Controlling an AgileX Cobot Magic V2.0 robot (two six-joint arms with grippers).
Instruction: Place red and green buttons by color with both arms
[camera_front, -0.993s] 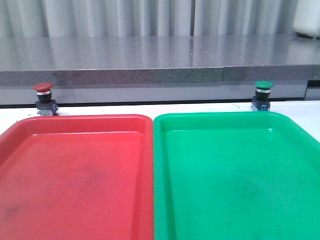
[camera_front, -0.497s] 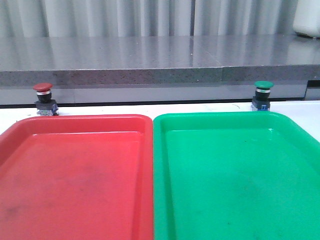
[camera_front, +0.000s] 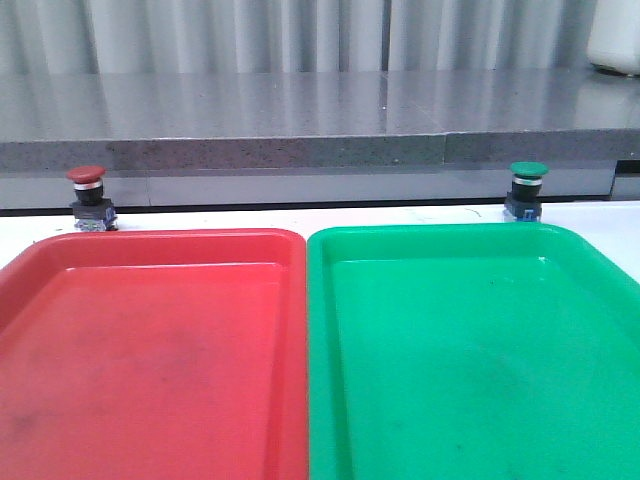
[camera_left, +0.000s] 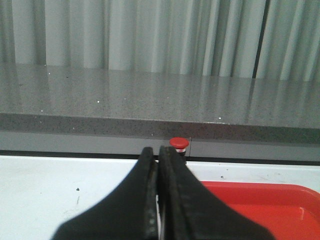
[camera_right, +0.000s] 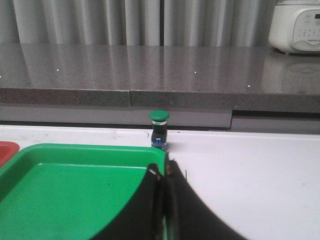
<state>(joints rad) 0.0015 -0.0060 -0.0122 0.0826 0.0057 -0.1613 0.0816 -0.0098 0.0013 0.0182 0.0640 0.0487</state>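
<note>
the red button (camera_front: 86, 198) is standing at 12 o'clock beyond the red tray (camera_front: 150, 350), the green button (camera_front: 526, 190) beyond the green tray (camera_front: 470, 350); neither tray is holding anything. left gripper (camera_left: 158, 155) and right gripper (camera_right: 162, 172) are sitting clenched, grasping nothing.

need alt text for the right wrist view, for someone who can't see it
A green button stands upright on a white table, just past the far corner of an empty green tray, with the right gripper shut in the foreground and pointing toward it. Behind runs a grey counter with a white appliance and pale curtains.
</note>
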